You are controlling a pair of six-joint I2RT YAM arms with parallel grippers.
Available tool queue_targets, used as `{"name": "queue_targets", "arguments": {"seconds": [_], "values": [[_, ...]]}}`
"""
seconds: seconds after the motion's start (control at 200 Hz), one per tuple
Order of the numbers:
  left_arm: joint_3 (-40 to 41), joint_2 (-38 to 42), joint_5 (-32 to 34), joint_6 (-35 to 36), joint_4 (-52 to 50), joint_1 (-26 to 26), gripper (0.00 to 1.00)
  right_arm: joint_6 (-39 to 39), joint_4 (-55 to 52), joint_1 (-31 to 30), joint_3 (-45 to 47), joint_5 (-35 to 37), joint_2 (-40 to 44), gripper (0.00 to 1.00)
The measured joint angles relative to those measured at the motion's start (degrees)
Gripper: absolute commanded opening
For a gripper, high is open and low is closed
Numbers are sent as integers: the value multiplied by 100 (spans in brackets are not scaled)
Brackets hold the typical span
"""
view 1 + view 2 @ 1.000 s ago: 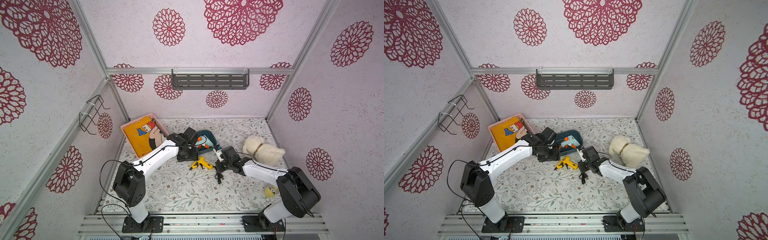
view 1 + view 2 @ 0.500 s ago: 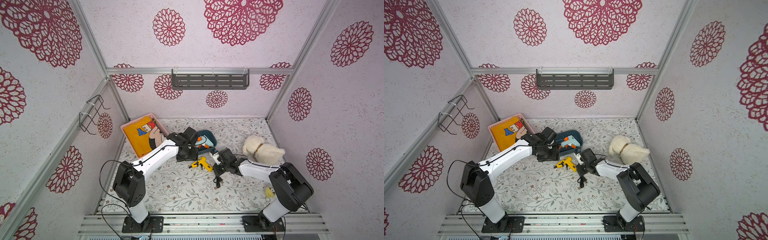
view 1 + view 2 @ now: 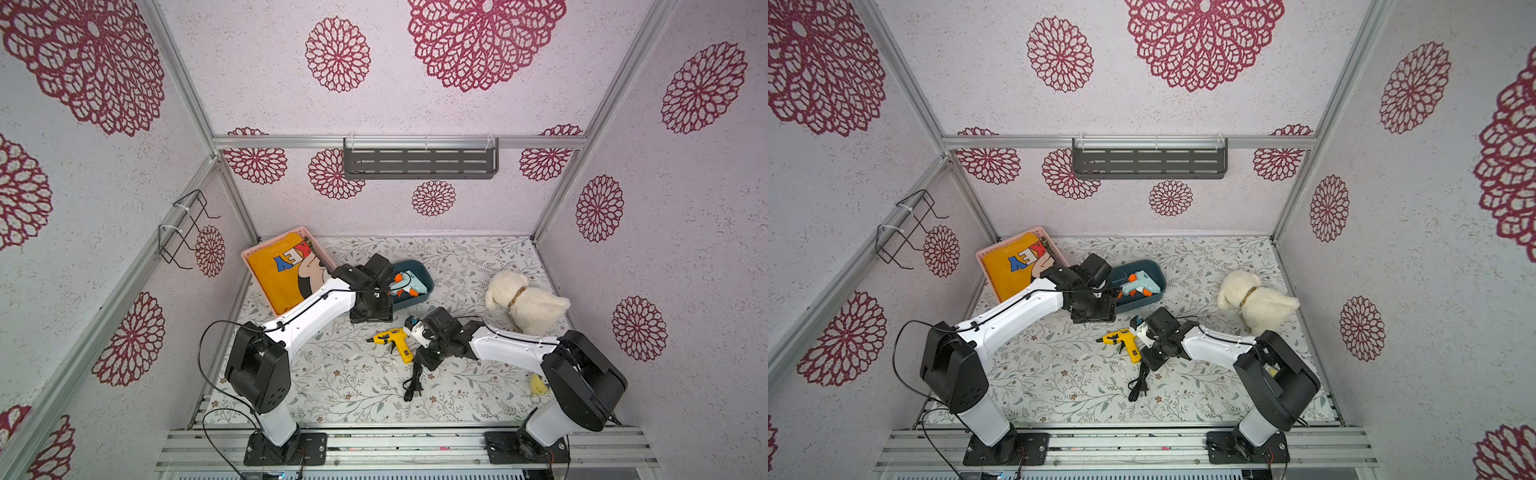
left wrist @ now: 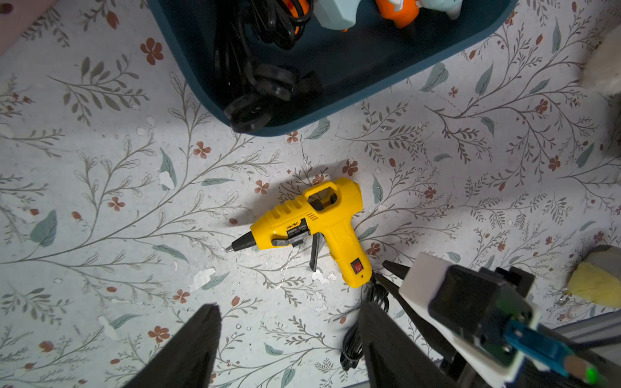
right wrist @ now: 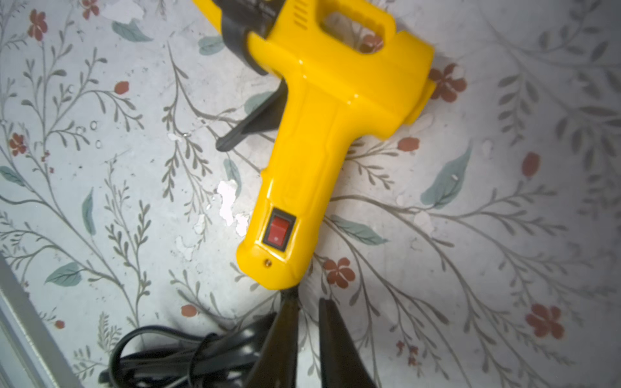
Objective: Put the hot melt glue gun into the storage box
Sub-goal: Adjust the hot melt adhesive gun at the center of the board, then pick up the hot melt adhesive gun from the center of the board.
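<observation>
The hot melt glue gun [image 3: 392, 338] is yellow. It lies flat on its side on the flowered bench [image 3: 332, 386], in front of the storage box [image 3: 415, 300] and apart from it, not inside. Its barrel runs almost across the bench, with the dark nozzle toward the robot's left side. The handle slants toward the front and toward the right arm. The side with the red switch [image 5: 279, 230] faces up. The black cord [image 3: 413, 382] leaves the end of the handle and lies as a loose bundle nearer the front edge.

The right claw [image 5: 307, 302] is at the end of the handle, and its jaws stand a little apart with only bench between them. One fingertip is at the place where the cord comes out; I cannot tell if it touches. The left claw [image 4: 292, 336] hangs above the bench near the box, with wide open jaws and nothing between them.

In both top views the left arm covers the near corner of the box and hides its own claw. Inside the box lie a light blue glue gun [image 3: 405, 282] with orange parts and a black cord; the left wrist view cuts this gun off. The right wrist view cuts off the dark nozzle.

The label on the barrel [image 4: 292, 226] seems to read "deli"; the rest is too small. The yellow cloth in the pink basket [image 3: 249, 253] shows the letters "KEY".
</observation>
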State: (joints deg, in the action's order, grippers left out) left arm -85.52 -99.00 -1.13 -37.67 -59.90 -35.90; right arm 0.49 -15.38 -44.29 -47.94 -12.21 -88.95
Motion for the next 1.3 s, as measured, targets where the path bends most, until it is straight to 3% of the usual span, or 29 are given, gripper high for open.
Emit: {"name": "queue_targets", "arguments": {"seconds": [0.145,0.26,0.56,0.816,1.106,1.301], "values": [[0,44,57,0,-57,22,72,-529,363,0,37,337,1023,58],[2,157,85,0,-85,90,72,-1165,807,22,-55,413,1517,58],[186,573,234,-9,-114,348,73,-2852,796,26,-643,98,50,59],[645,1023,304,-50,-192,579,73,-4282,603,-107,-1379,-581,-638,59],[1051,1373,269,-72,-164,767,73,-4769,636,-601,-1567,-859,-1174,59],[1279,1482,149,-61,-79,931,73,-4813,651,-634,-1805,-553,-1613,59]]}}
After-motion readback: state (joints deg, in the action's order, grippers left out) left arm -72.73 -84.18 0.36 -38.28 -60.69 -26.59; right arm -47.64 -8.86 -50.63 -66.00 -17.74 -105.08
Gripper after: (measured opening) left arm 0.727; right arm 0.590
